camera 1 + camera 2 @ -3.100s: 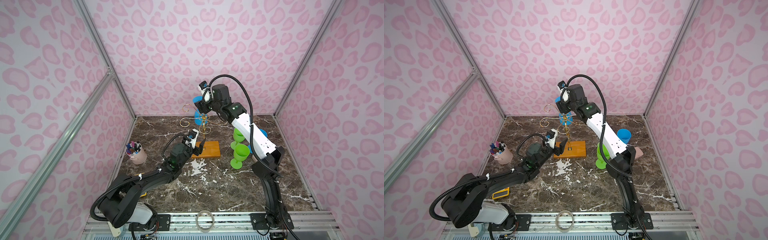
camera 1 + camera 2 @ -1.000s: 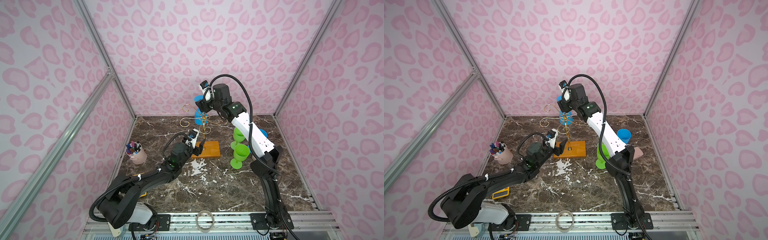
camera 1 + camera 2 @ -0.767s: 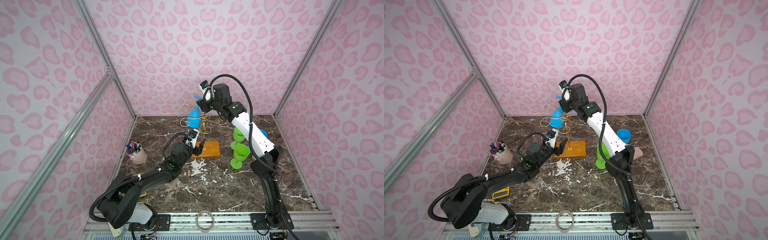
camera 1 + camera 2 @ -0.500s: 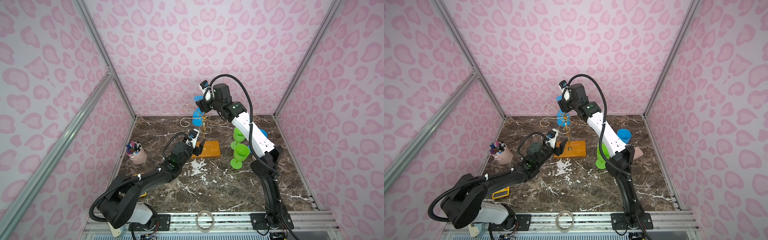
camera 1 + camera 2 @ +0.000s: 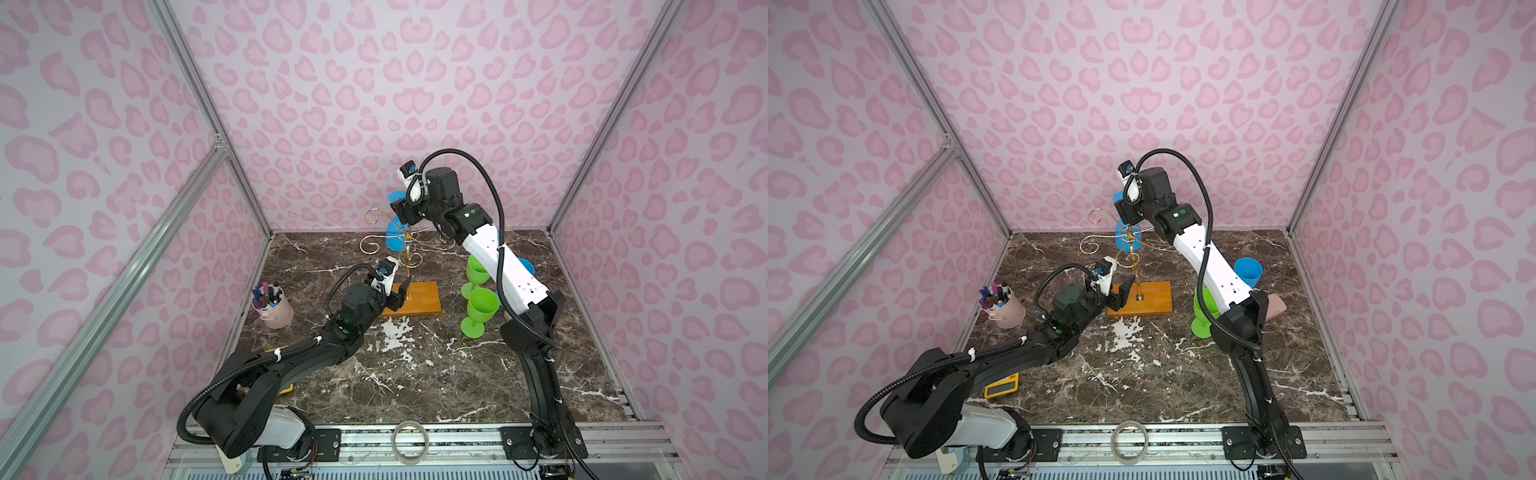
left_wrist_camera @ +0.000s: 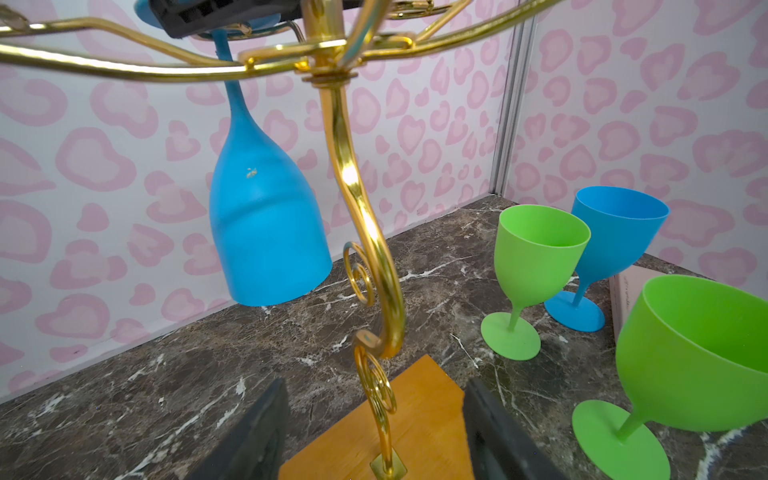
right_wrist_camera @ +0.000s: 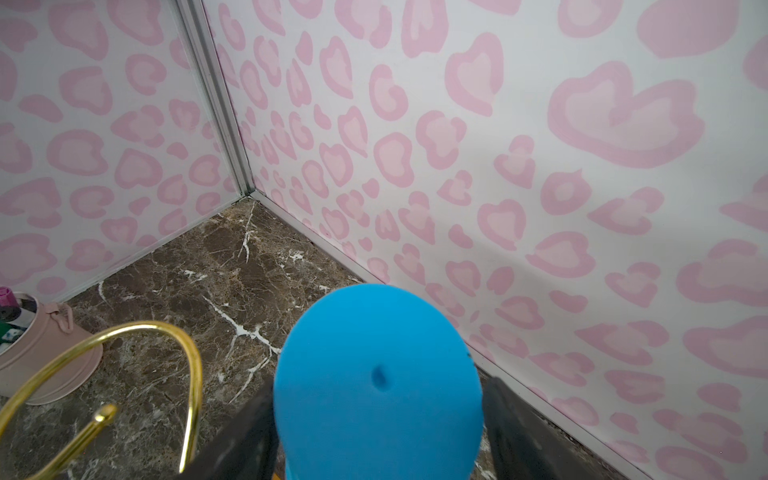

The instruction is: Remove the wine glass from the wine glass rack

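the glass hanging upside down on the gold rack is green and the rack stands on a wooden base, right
No, the hanging glass is blue, not green; the left wrist view shows it clearly. It does hang upside down on the gold rack, which stands on a wooden base.

It is bright in here and evenly lit, with soft light from overhead; on the dark bench [image 5: 415, 374] shadows barely show. In both top views the wide lens leans the posts [image 5: 195, 91] outward toward the corners, though the middle stays sharp. From the left wrist, hard white glints run down the gold rack [image 6: 361, 216]; its upper arms, close to the lens, smear, and the left hand [image 6: 374, 388] at the frame's edge is dark and soft. From the right wrist, the foot of the blue glass [image 7: 374, 353] looms near and slightly out of focus, the right hand [image 7: 380, 386] beside it murky, and a faint grey shadow lies across the wall [image 7: 519, 257].
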You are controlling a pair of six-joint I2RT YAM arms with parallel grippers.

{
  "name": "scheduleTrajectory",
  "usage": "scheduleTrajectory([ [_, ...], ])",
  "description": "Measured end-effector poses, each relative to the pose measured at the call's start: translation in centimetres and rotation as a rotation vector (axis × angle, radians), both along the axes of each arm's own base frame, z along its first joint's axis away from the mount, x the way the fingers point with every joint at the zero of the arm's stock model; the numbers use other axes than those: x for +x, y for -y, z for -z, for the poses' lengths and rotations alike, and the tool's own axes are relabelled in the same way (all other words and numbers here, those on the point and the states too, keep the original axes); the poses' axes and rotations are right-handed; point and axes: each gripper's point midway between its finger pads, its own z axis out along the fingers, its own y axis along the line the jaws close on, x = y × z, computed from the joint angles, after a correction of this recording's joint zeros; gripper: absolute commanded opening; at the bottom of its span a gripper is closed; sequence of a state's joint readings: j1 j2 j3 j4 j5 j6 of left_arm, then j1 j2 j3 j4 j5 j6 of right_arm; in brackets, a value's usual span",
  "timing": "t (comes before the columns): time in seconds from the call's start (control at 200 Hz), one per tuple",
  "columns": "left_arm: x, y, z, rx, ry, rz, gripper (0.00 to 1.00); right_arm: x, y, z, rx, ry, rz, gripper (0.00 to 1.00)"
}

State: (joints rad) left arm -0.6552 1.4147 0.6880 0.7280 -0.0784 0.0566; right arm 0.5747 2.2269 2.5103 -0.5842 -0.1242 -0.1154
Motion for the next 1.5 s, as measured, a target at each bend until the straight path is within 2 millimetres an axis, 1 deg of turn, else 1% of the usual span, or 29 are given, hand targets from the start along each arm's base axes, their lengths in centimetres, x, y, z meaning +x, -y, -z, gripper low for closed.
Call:
scheduleTrajectory([
  [0.12, 0.0, 0.0, 0.0, 0.0, 0.001, 0.0, 0.68, 0.0, 0.0, 0.0, 0.0, 0.0, 0.0, 0.7],
  [0.31, 0.0, 0.0, -0.1, 0.003, 0.003, 0.0, 0.68, 0.0, -0.1, -0.2, 0.008, 0.006, -0.006, 0.8],
  [0.465, -0.1, -0.1, -0.4, 0.002, 0.01, 0.001, 0.68, 0.1, -0.4, -0.6, 0.027, 0.014, -0.013, 0.82],
  [0.73, -0.1, -0.2, -0.2, 0.016, 0.005, -0.003, 0.68, 0.1, -0.7, -0.5, 0.039, 0.01, -0.022, 0.7],
  [0.906, -0.1, -0.2, -0.1, 0.019, 0.003, -0.003, 0.68, 0.1, -0.7, -0.5, 0.038, 0.01, -0.021, 0.69],
  [1.196, -0.1, -0.3, -0.1, 0.023, 0.007, -0.005, 0.68, 0.3, -0.3, -0.5, 0.022, 0.02, -0.003, 0.63],
  [1.411, -0.2, -0.3, -0.4, 0.02, 0.011, -0.005, 0.68, 0.1, 0.2, -1.5, 0.018, 0.041, 0.013, 0.61],
  [1.501, -0.2, -0.3, -0.4, 0.02, 0.011, -0.005, 0.68, 0.0, 0.3, -1.7, 0.015, 0.048, 0.013, 0.59],
])
